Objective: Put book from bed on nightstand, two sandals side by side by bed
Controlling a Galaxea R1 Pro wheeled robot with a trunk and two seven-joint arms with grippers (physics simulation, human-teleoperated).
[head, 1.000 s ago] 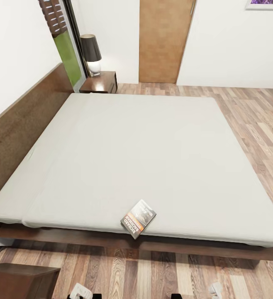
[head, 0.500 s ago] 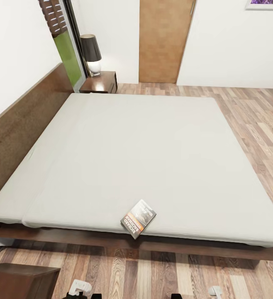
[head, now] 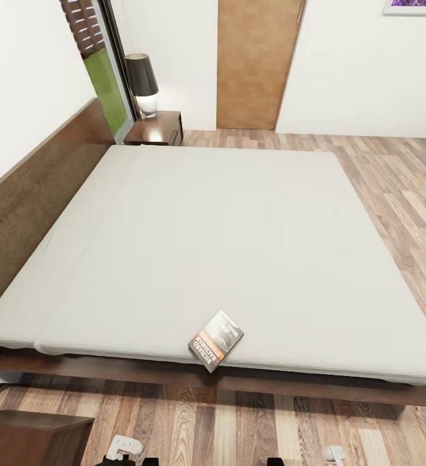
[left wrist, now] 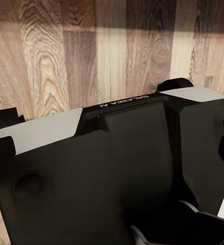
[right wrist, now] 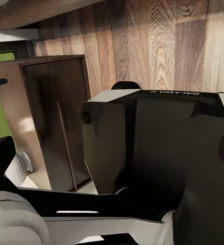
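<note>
Since one second ago, both my jaws have hardly moved; their state I cannot tell. Book (head: 216, 341) lies ahead, between my left jaws (head: 123, 448) and right jaws (head: 334, 452), at the bed (head: 226, 246) edge.

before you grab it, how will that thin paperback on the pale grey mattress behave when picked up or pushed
The thin paperback with the orange band looks small and slim, so probably light, and its covers may flex if pinched at one edge. It lies flat on the pale grey mattress, so a gripper likely gets little to bite on. Close to the near edge, a push toward the robot could slide it off.
</note>
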